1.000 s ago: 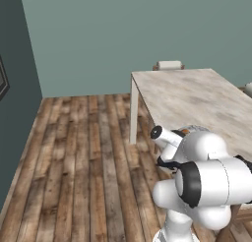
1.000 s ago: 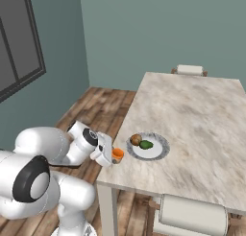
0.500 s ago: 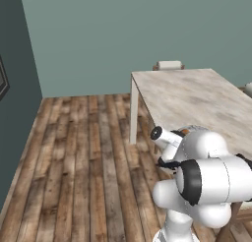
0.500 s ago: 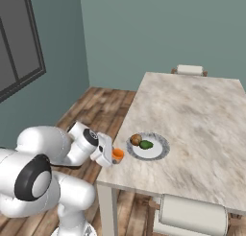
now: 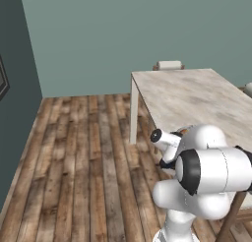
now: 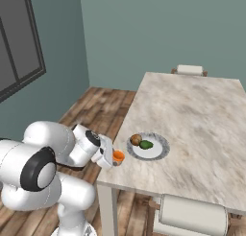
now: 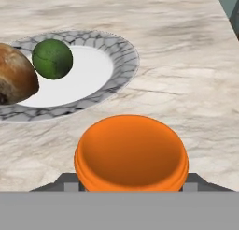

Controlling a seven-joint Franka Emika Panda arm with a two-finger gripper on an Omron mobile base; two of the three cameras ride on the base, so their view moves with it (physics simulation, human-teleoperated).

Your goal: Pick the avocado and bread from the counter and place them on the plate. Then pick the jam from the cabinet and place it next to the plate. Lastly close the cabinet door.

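Two foods — bread (image 6: 136,139) and avocado (image 6: 146,145) — already sit on the plate (image 6: 158,152) at centre of the right base view. Gripper (image 6: 114,159) clasps the jam (image 6: 118,156) just left of it. Hand view: jam (image 7: 131,153) at lower centre — plate (image 7: 122,72) lies upper left.

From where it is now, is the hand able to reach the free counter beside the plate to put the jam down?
Probably yes. The hand, shut on the jam, is at the counter edge, close to the plate. Bare marble lies between them, and the avocado and bread rest on the plate, out of the way.
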